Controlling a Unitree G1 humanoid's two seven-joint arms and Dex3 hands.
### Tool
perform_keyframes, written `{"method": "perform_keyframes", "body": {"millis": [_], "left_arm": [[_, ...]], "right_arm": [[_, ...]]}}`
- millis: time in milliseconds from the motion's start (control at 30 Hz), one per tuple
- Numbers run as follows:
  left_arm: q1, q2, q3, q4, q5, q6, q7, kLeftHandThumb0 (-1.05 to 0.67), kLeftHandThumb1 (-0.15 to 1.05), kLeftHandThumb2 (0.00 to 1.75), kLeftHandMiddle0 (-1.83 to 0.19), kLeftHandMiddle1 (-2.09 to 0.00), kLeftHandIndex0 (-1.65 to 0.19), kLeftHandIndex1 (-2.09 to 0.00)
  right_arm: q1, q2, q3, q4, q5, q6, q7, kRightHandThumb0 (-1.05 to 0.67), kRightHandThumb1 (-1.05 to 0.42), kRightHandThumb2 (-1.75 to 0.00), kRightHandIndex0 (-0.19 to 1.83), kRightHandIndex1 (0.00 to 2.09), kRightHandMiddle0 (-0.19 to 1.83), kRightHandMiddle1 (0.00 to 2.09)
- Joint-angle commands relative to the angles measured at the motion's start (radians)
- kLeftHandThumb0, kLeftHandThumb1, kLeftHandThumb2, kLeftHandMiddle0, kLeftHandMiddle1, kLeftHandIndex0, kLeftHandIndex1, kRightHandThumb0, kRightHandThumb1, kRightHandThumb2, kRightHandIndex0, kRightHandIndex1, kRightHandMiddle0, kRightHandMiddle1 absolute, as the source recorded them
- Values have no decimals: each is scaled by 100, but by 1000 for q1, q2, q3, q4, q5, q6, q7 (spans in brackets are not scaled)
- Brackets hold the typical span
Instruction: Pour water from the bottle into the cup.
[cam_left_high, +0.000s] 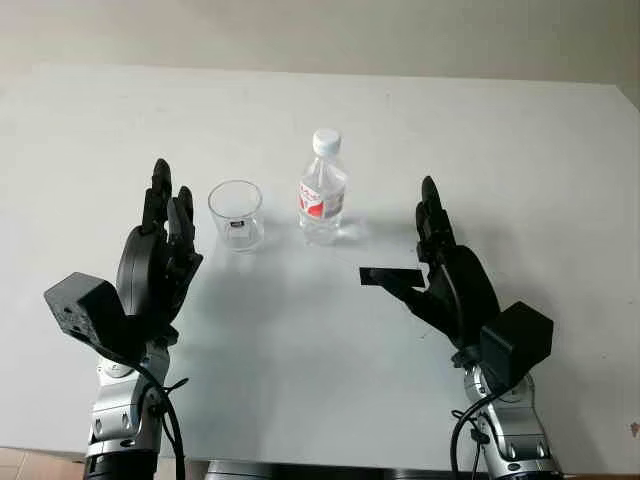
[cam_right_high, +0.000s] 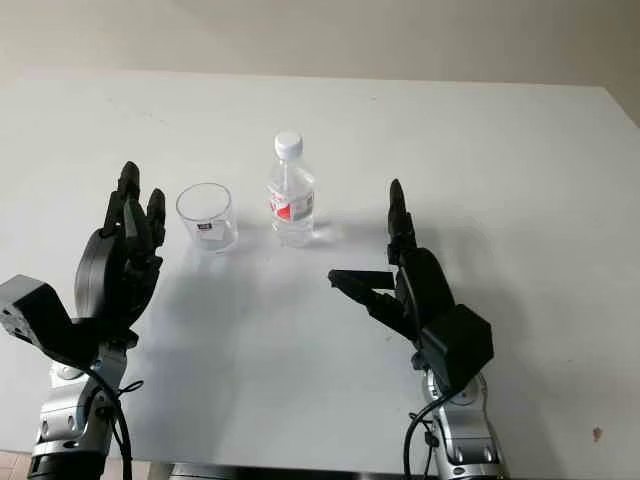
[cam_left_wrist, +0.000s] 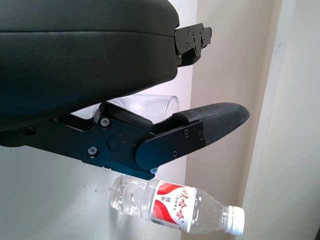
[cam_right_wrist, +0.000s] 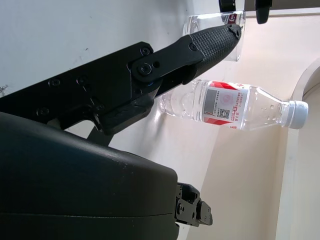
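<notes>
A clear plastic water bottle with a white cap and a red label stands upright on the white table, also seen as the bottle and the bottle. A clear empty cup stands just left of it, a small gap between them. My left hand is open, raised left of the cup and apart from it. My right hand is open, right of the bottle and a little nearer to me, holding nothing.
The white table stretches back to a beige wall. Its far edge runs along the wall and its front edge lies by my arms.
</notes>
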Motion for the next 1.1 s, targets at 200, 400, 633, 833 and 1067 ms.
{"method": "perform_keyframes", "body": {"millis": [200, 400, 633, 833, 1067], "left_arm": [[-4, 6, -3, 0, 2, -7, -8, -74, 105, 76, 12, -5, 16, -5], [-31, -3, -3, 41, -4, -22, -11, -74, 105, 75, 12, -5, 17, -5], [-29, -5, -8, 42, 5, -35, -4, -74, 105, 77, 12, -5, 17, -5], [-18, -11, -6, 35, -1, -45, -2, -74, 105, 76, 13, -5, 17, -5], [-9, -13, -9, 22, 4, -39, 15, -74, 105, 76, 12, -5, 18, -5]], "right_arm": [[6, 1, -2, 0, 9, -3, 7, -86, -95, -5, -19, 0, -19, 0], [-49, -13, -7, 44, 3, -2, 14, -87, -95, -5, -19, 0, -19, 0], [-283, -31, 6, 210, -57, -39, 2, -90, -92, -5, -19, 0, -19, 0], [-486, -33, 36, 396, -104, -51, 7, -93, -91, -4, -19, 0, -19, 0], [-617, -25, 88, 587, -184, -84, -36, -91, -90, -5, -19, 0, -19, 0]]}}
